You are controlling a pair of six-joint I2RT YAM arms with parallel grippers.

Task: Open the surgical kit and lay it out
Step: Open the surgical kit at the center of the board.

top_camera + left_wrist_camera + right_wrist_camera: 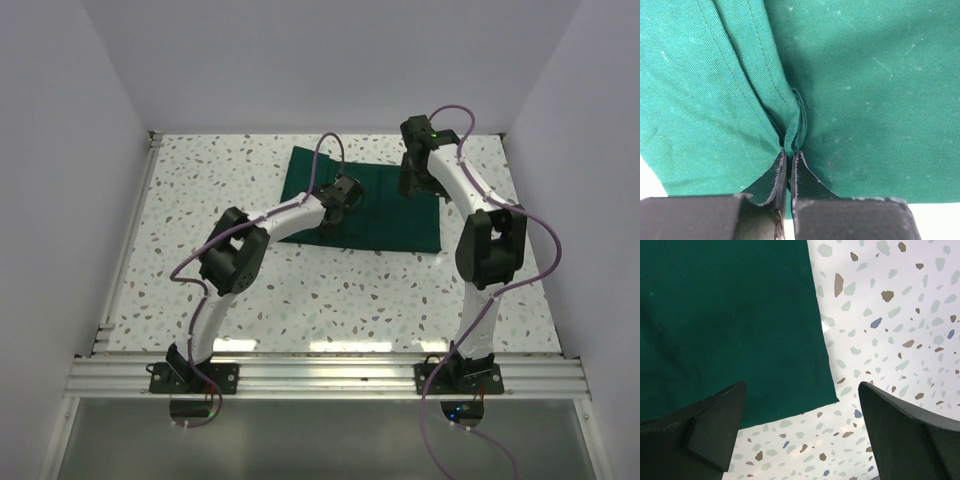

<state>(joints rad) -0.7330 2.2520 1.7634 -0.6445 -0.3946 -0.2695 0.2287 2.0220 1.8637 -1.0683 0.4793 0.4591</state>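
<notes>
The surgical kit shows only as a dark green cloth wrap [385,220] lying flat at the back middle of the speckled table [300,300]. Whatever is inside it is hidden. My left gripper [345,197] is down on the wrap's left part. In the left wrist view its jaws [791,154] are shut on a pinched ridge of the green cloth [865,75] beside a stitched hem. My right gripper [414,178] hovers over the wrap's right side. In the right wrist view it [802,386] stands open above a corner of the cloth [730,315], holding nothing.
White walls close in the table on the left, back and right. An aluminium rail [330,375] runs along the near edge, where both arm bases are bolted. Bare speckled tabletop [890,340] lies beside the cloth's edge.
</notes>
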